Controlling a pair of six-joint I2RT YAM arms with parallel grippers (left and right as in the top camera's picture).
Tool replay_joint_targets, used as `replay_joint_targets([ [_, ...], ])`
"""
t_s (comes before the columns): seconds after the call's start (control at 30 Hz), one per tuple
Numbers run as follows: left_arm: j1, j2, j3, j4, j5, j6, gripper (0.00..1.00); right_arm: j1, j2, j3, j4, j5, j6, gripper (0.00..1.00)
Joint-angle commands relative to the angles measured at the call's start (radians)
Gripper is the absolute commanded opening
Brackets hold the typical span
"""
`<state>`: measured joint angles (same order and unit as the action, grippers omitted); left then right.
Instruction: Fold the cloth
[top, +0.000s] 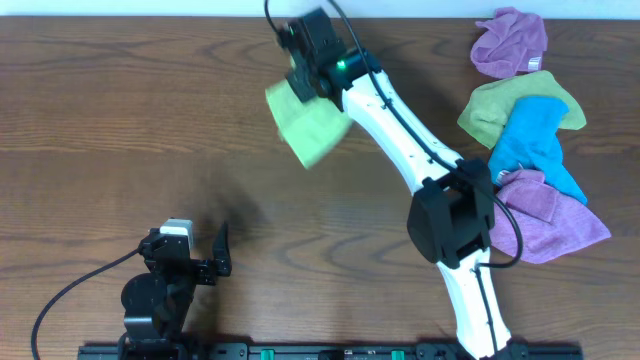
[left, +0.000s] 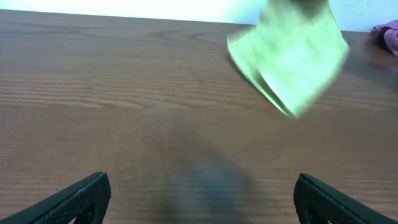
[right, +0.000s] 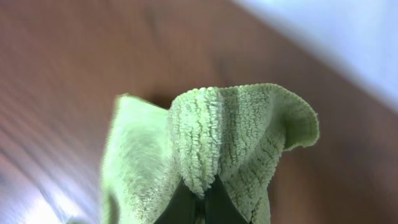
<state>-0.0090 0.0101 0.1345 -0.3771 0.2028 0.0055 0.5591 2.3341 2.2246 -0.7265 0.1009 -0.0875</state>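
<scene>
My right gripper (right: 202, 200) is clamped on the lime-green microfibre cloth (top: 308, 128). In the wrist view the dark fingers meet on a bunched ridge of terry, with the rest of the fabric draping away below and to the left. From overhead, the cloth hangs off the gripper over the far middle of the table (top: 100, 130). It looks doubled over, and I judge it to be mostly lifted, though I cannot tell whether its lower corner touches the wood. The left gripper (left: 202, 193) sits near my side of the table with its fingers spread wide, holding nothing, well apart from the cloth.

My worry is the pinch. It bites only a small fold near one edge, so a quick swing could let the terry slide out, or let the hanging layers fall open and undo the fold. The left wrist view shows the cloth blurred, so I would keep the speed down. A low pass could also drag a corner and roll it under.

The far table edge lies just beyond the gripper, so there is little margin that way. To the right lies a heap of rags: an olive-green cloth (top: 495, 108), a blue cloth (top: 535, 140) and purple cloths (top: 555, 215). I want no contact with them. The bare wood in the middle and to the left gives the best room to lay the cloth down
</scene>
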Motion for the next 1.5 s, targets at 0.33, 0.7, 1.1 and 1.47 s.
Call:
replay_joint_targets([
  [0.33,-0.003,-0.006,-0.021,-0.004,0.003,0.017,0.96,0.013,-0.028,0.072,-0.093,0.216,-0.013,0.01],
  [0.7,-0.003,-0.006,-0.021,-0.003,0.003,0.017,0.95,0.010,-0.036,0.072,-0.127,0.351,0.361,0.01],
  [1.1,-0.003,-0.006,-0.021,-0.004,0.003,0.017,0.95,0.054,-0.036,0.072,-0.239,-0.331,-0.088,0.01],
  [1.47,-0.003,-0.006,-0.021,-0.003,0.003,0.017,0.95,0.062,-0.025,0.071,-0.470,-0.229,-0.190,0.99],
])
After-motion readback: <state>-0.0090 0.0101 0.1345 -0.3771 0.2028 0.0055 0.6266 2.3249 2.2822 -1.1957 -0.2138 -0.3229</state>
